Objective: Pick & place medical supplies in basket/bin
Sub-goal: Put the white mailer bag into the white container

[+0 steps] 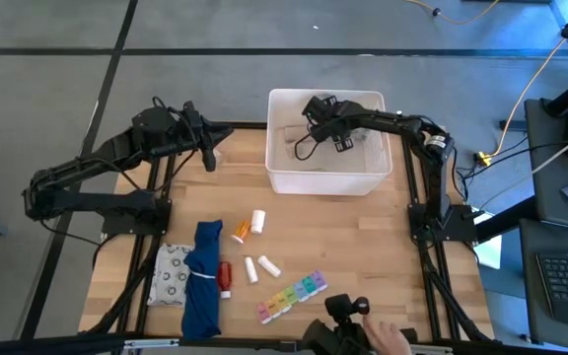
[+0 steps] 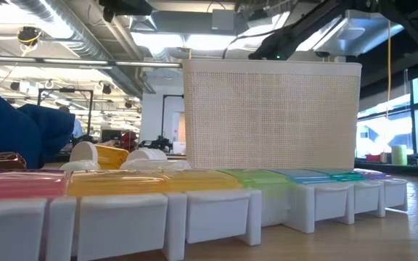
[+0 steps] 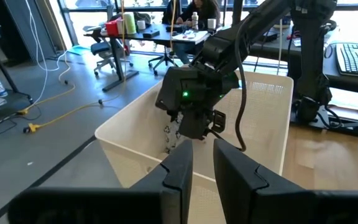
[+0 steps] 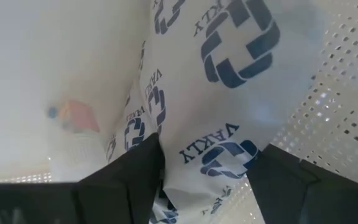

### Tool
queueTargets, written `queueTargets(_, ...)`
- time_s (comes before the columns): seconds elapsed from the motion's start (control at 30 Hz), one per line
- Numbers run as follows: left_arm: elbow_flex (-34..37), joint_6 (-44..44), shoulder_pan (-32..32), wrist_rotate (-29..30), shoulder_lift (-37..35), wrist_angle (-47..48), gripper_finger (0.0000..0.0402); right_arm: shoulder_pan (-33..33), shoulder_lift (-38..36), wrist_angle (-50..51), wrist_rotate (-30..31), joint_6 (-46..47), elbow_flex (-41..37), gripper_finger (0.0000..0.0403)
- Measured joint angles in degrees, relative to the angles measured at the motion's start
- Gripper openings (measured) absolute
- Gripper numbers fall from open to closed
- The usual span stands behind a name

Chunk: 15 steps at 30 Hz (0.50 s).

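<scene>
The white bin (image 1: 325, 177) stands at the table's far middle. My right gripper (image 4: 207, 180) reaches down into it, opening around a white packet (image 4: 216, 93) printed with grey-blue marks. My left gripper (image 3: 202, 165) hovers left of the bin, its fingers nearly together and holding nothing. On the near table lie a second patterned packet (image 1: 173, 274), an orange bottle (image 1: 241, 232), a white bottle (image 1: 257, 220), a red tube (image 1: 225, 276), two gauze rolls (image 1: 260, 267) and the rainbow pill organizer (image 1: 292, 296). My right gripper has the packet's lower part (image 4: 197, 158) between its two fingers (image 4: 138, 177), which slant down into the bin from the table's right. The packet stands up beyond the fingers, close to the bin's perforated wall (image 4: 334, 106).
A blue cloth bundle (image 1: 203, 281) lies beside the near packet. A person's hand (image 1: 388, 340) shows at the table's near edge by a dark camera mount (image 1: 343, 311). Bare wood lies between the bin and the near items.
</scene>
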State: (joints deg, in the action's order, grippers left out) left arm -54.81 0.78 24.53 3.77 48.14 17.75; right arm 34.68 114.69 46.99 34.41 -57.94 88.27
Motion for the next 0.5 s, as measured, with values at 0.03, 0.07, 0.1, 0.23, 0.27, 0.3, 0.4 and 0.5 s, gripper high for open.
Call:
queueTargets(0.03,0.0,0.0,0.0,0.01,0.0,0.01,0.0059,0.0,-0.03,-0.04,0.02,0.57,0.0,0.0227)
queueTargets(0.07,0.0,0.01,0.0,0.02,0.0,0.01,0.0059,0.0,-0.05,-0.03,0.02,0.73,0.0,0.0232)
queueTargets(0.1,0.0,0.1,0.0,0.02,0.0,0.01,0.0059,0.0,-0.09,-0.03,0.07,0.69,0.0,0.0237)
queueTargets(0.23,0.0,1.0,0.0,0.0,0.0,0.01,0.0059,0.0,-0.15,-0.08,0.99,-1.28,0.0,0.0264)
queueTargets(0.27,0.0,1.03,0.0,0.0,0.0,0.02,0.0059,-0.02,-0.15,-0.14,1.56,-1.41,0.0,0.0272)
queueTargets(0.3,0.0,1.05,0.0,0.0,0.0,0.02,0.0059,-0.04,-0.15,-0.19,2.13,-1.54,0.0,0.028)
queueTargets(0.4,0.0,1.5,0.0,0.0,0.0,0.04,0.0059,-0.07,-0.15,0.61,3.44,-1.72,0.65,0.0301)
queueTargets(0.5,0.0,1.55,0.0,0.0,0.0,0.05,0.0059,-0.12,-0.15,2.45,3.88,-1.64,3.18,0.0311)
